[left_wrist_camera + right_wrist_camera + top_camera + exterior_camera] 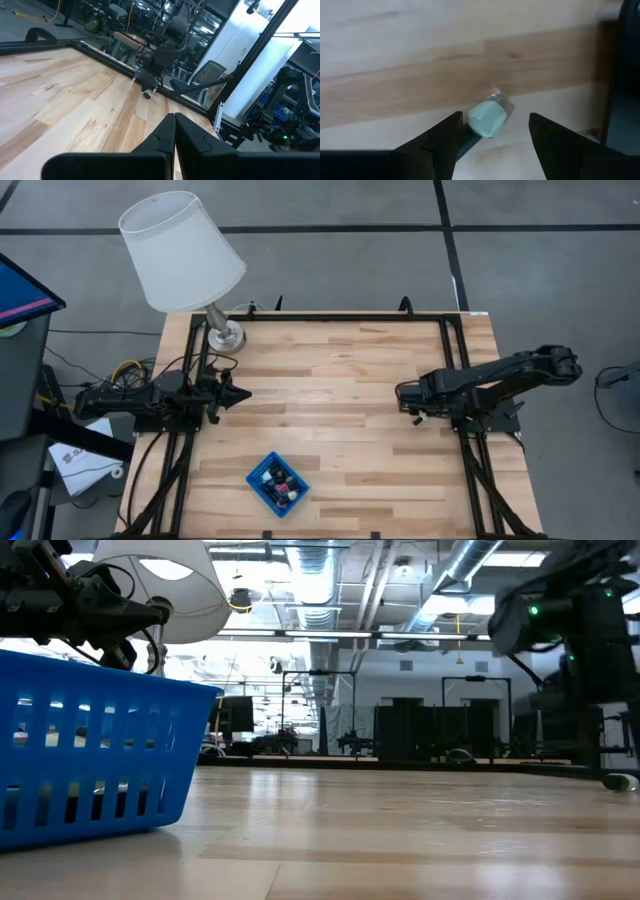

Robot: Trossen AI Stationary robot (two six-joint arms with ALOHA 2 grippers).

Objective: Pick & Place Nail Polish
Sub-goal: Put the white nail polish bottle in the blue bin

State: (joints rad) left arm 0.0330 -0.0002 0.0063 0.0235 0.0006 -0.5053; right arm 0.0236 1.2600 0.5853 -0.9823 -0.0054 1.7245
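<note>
From above, the left gripper (pixel 240 392) is hanging over the left part of the table (pixel 340 410), its jaws pressed together into one point aimed at the table's middle. The right gripper (pixel 408 402) is sitting low over the right part, jaws turned down toward the wood; a small pale thing shows just under them. A blue tray (pixel 278 484) is lying near the front edge, well apart from both pairs of jaws, with several polish bottles (pixel 281 481) standing inside it. A lamp (pixel 190 260) is standing at the back left corner, behind the left gripper.

At table height, the tray (pixel 90 755) is filling the left of the picture, and dark arm parts are showing at both upper corners; neither pair of jaws can be read here.

Through the left wrist, the left fingers (pixel 172 137) are lying flat against each other, pinching nothing. Beyond their tips the other arm's gripper (pixel 147 80) is hanging low over the far side of the table.

Through the right wrist, the right fingers (pixel 445 137) are standing spread. A pale mint bottle (pixel 487 117) is lying on its side on the wood between them, leaning close against one finger and well clear of the other; its dark cap is pointing back toward the gripper.
</note>
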